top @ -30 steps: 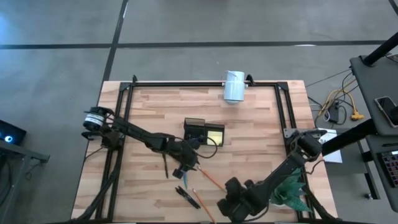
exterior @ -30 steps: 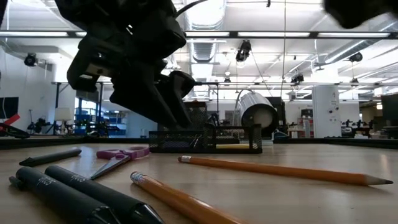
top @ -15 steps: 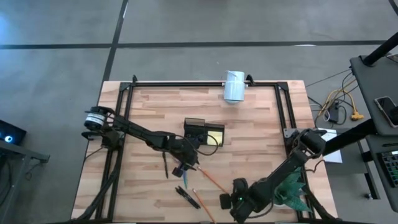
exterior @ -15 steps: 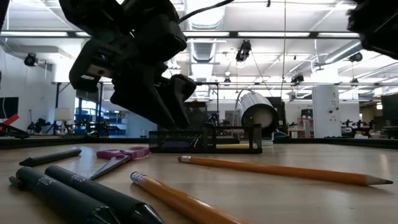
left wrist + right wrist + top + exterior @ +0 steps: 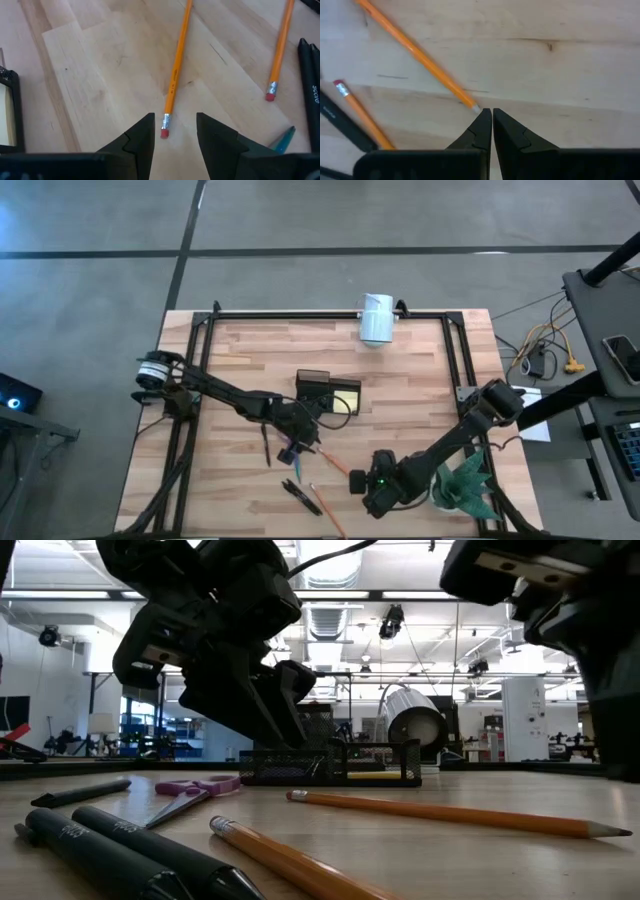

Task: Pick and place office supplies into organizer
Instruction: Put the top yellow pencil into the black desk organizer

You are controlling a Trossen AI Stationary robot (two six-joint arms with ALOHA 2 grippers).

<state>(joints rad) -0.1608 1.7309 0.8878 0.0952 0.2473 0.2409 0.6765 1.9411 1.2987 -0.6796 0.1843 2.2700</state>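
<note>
Moved: since a second ago our right gripper (image 5: 362,481) has slid from the bottom edge of the high view slightly up, toward the middle of the lower half; in the low view its dark bulk now fills the upper right, where before we saw only a corner of it.
Unmoved: our left arm and the loose items lie as they did.
Right gripper: fingers pressed together with nothing between them, their tips just beside the sharpened point of an orange pencil (image 5: 420,56).
Left gripper (image 5: 173,131): fingers spread, empty, sitting left of centre in the high view; the eraser end of that pencil lies between the fingertips (image 5: 148,125) in our left wrist view.
Second pencil (image 5: 280,49): right side of the left wrist view, eraser toward the bottom; in the high view it runs to the bottom edge, just below centre.
Black pens (image 5: 120,850): two, side by side, lower left of the low view.
Scissors (image 5: 190,795): purple handles, flat on the wood, left of centre in the low view, near the left gripper.
Dark marker (image 5: 266,446): left of the left gripper in the high view.
Organizer (image 5: 314,388): centre of the high view, above the left gripper; the yellow sticky-note pad (image 5: 346,399) sits at its right side.
White cylinder (image 5: 377,319): upper centre, at the table's (image 5: 420,380) far rail.
Green plant (image 5: 468,483): lower right.
</note>
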